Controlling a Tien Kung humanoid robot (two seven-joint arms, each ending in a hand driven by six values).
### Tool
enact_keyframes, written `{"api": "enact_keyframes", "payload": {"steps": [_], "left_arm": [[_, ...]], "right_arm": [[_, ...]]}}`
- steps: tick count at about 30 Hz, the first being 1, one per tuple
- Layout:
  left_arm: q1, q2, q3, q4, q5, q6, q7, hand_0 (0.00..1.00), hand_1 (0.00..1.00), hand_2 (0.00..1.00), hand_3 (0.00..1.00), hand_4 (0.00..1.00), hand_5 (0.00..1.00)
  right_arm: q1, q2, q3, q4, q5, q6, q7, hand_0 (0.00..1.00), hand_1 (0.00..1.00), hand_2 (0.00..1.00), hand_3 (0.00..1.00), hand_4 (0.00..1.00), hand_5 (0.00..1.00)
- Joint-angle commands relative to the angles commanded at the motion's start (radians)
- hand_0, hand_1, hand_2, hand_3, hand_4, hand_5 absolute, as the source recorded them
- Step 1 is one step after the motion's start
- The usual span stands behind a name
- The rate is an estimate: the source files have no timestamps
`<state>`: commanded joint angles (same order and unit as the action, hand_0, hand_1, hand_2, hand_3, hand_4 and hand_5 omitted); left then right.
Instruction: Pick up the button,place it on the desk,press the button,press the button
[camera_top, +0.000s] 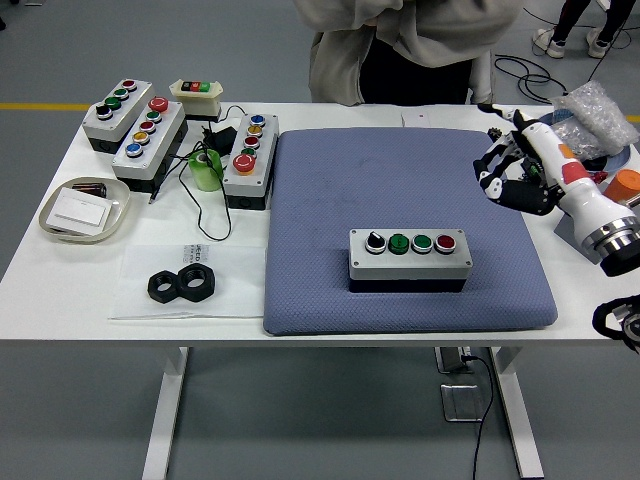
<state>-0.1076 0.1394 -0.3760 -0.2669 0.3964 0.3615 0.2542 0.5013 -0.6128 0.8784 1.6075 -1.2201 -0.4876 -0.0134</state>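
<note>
Left arm doesn't show up at all, and the right arm gets cut off at the frame edge. The white right hand (515, 170) hangs over the blue pad's (330, 220) far right corner, fingers spread, holding nothing. The grey four-button box (410, 258) sits on the pad on the white counter (60, 270), well apart from the hand.

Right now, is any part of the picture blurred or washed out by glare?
Head view: lighting is even and soft, with no harsh glare; the button box on the blue mat is sharp and casts a short shadow toward the near edge; only the raised right robot hand looks slightly smeared.
</note>
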Motion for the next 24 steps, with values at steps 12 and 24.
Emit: {"api": "enact_keyframes", "payload": {"steps": [12, 24], "left_arm": [[0.01, -0.001, -0.02, 0.004, 0.022, -0.003, 0.006, 0.735, 0.776, 0.845, 0.761, 0.53, 0.998], [0.023, 0.0, -0.056, 0.008, 0.07, -0.006, 0.019, 0.735, 0.776, 0.845, 0.761, 0.528, 0.998]], "right_arm": [[-0.038, -0.003, 0.061, -0.055, 0.5, -0.06, 0.1, 0.869, 0.761, 0.84, 0.889, 0.634, 0.164], [-0.072, 0.0, 0.082, -0.065, 0.849, -0.073, 0.11, 0.877, 0.775, 0.849, 0.875, 0.635, 0.191]]}}
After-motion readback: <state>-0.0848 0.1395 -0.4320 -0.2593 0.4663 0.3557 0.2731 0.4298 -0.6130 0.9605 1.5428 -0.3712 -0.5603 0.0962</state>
